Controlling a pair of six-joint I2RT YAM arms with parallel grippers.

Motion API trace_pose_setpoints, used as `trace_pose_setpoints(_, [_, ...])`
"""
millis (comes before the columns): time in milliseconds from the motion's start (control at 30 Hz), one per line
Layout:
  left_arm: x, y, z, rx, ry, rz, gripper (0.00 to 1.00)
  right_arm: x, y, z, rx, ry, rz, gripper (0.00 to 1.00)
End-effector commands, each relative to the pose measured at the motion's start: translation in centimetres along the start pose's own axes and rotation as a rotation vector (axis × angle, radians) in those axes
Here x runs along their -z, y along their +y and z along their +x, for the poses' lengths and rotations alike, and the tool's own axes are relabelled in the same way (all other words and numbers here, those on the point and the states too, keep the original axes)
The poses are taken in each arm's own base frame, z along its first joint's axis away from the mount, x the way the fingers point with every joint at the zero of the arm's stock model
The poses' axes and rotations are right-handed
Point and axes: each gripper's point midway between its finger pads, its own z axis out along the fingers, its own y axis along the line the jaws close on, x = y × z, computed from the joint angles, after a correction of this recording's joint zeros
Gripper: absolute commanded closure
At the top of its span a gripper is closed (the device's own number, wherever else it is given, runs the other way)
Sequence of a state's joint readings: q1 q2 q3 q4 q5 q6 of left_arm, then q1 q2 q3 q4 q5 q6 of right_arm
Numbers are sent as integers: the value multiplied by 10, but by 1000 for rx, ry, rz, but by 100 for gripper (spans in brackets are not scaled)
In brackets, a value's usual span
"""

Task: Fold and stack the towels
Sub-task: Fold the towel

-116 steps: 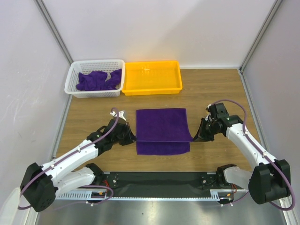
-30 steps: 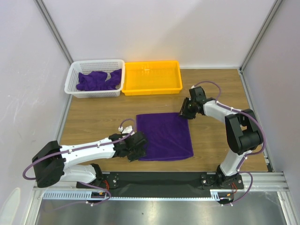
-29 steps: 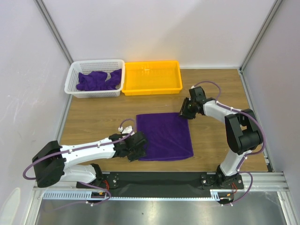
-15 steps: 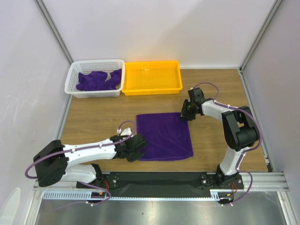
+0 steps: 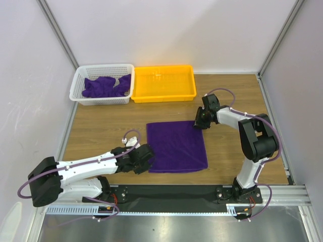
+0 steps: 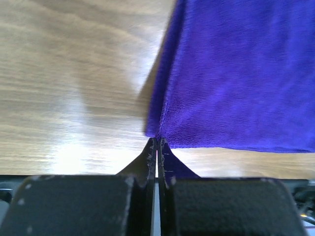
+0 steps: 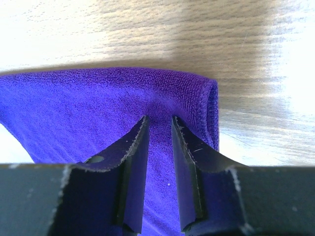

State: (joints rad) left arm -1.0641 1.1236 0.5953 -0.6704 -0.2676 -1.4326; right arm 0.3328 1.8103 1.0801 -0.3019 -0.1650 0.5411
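A purple towel (image 5: 176, 146) lies folded flat on the wooden table. My left gripper (image 5: 147, 158) is at its near left corner. In the left wrist view its jaws (image 6: 156, 140) are shut, pinching that corner of the towel (image 6: 236, 73), and the left edge lifts slightly off the wood. My right gripper (image 5: 198, 124) is at the far right corner. In the right wrist view it (image 7: 160, 119) is slightly open over the towel (image 7: 74, 103), with cloth showing in the narrow gap beside the rolled edge. More towels (image 5: 103, 86) lie crumpled in the white basket (image 5: 78, 91).
A yellow tray (image 5: 164, 96) stands at the back centre, next to the basket on its left. White walls with metal posts close the table's sides and back. The black base rail runs along the near edge.
Since the oldest frame the lifted towel half has been laid down. In the last second the left jaws closed on the near left corner and the arm drew slightly nearer. The right gripper has moved to the far right corner since the oldest frame.
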Motion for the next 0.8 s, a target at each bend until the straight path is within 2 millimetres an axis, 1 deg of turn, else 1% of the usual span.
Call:
trace_pose_setpoints(0, [-7,12,8,2,22,-35,100,-7,-5,-7,32,-15,39,70])
trace_pose_setpoints(167, [-5,22,8,-6,19,-65,100,-7,-8,-7,39,-19,53,70])
trace_pose_setpoints(267, [-7,29,10,-12,27,-64,99,-8,-8,-6,40,-13,50,69])
trace_pose_setpoints(300, [-8,24,11,-10,32,-42,100,-7,-7,-5,40,-11,46,70])
trace_pose_setpoints(367, [-9,21,12,-38,35,-30,95,-3,-3,-7,46,-11,31,69])
trace_pose_setpoints(400, [-9,19,11,-48,35,-33,92,-1,-1,-6,50,-6,26,69])
trace_pose_setpoints(433, [-6,13,10,-56,34,-21,82,2,3,-9,57,-11,16,69])
trace_pose_setpoints(500, [-6,11,10,-96,39,-33,74,14,11,-12,72,-12,-12,66])
trace_pose_setpoints(533, [-2,1,6,-118,30,-16,66,20,16,-13,91,-12,-26,64])
trace_pose_setpoints(567, [1,-2,3,-131,21,-15,62,27,23,-20,103,-26,-40,61])
trace_pose_setpoints(600, [5,-2,0,-152,15,-27,58,38,26,-21,111,-28,-45,60])
trace_pose_setpoints(633, [14,-16,-12,-175,-25,-1,47,45,31,-25,122,-34,-55,56])
trace_pose_setpoints(667, [19,-21,-22,-182,-48,4,43,54,35,-29,134,-35,-56,53])
trace_pose_setpoints(700, [30,-33,-33,-185,-69,25,40,65,41,-34,144,-54,-66,50])
trace_pose_setpoints(733, [34,-35,-44,-222,-87,26,35,71,43,-39,152,-66,-63,46])
trace_pose_setpoints(767, [36,-37,-62,-196,-112,23,33,80,46,-45,161,-81,-60,44])
